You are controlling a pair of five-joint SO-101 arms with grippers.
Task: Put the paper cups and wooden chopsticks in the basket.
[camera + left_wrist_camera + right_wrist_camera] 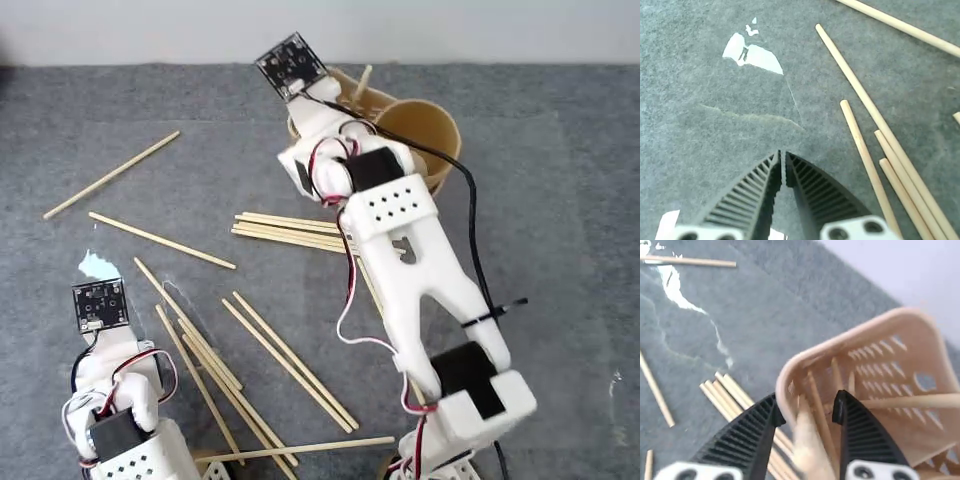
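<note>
The tan plastic basket (345,88) stands at the back of the mat, with a brown paper cup (425,130) against its right side; whether the cup is inside it I cannot tell. My right gripper (807,405) hangs open over the basket's rim (790,371), a blurred chopstick (807,455) between its fingers. More chopsticks (910,401) lie inside the basket. Loose wooden chopsticks (285,230) are scattered over the mat. My left gripper (783,156) is shut on nothing, low over the mat beside several chopsticks (862,150).
The right arm (400,220) stretches across the middle of the grey mat (520,200), over some chopsticks. Single sticks lie at the far left (110,175) and near the front edge (300,450). A shiny patch (752,52) marks the mat ahead of the left gripper.
</note>
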